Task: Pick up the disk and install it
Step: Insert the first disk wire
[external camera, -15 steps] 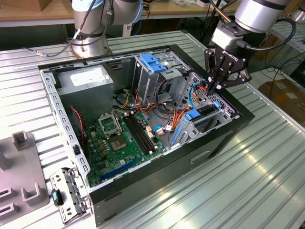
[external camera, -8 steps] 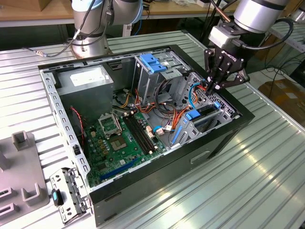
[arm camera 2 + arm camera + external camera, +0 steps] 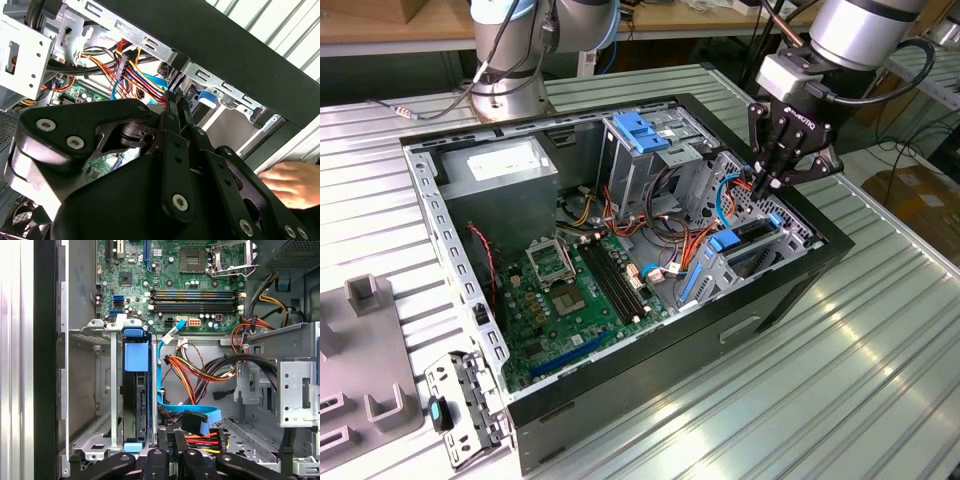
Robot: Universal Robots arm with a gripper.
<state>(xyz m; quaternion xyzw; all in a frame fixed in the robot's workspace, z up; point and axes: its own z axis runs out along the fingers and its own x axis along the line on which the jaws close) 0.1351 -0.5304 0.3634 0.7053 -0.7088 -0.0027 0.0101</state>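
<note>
sitting in its bay, the disk (image 3: 136,405) just beside the hand (image 3: 169,440).

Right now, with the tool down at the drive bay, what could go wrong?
1. The tool sits low among the orange, red and blue cables beside the bay; a move could snag or unplug one.
2. The disk stands on edge in the bay with its blue rails; a sideways nudge could jam it.
3. A person's hand rests near the black case, inside the arm's working area.
</note>
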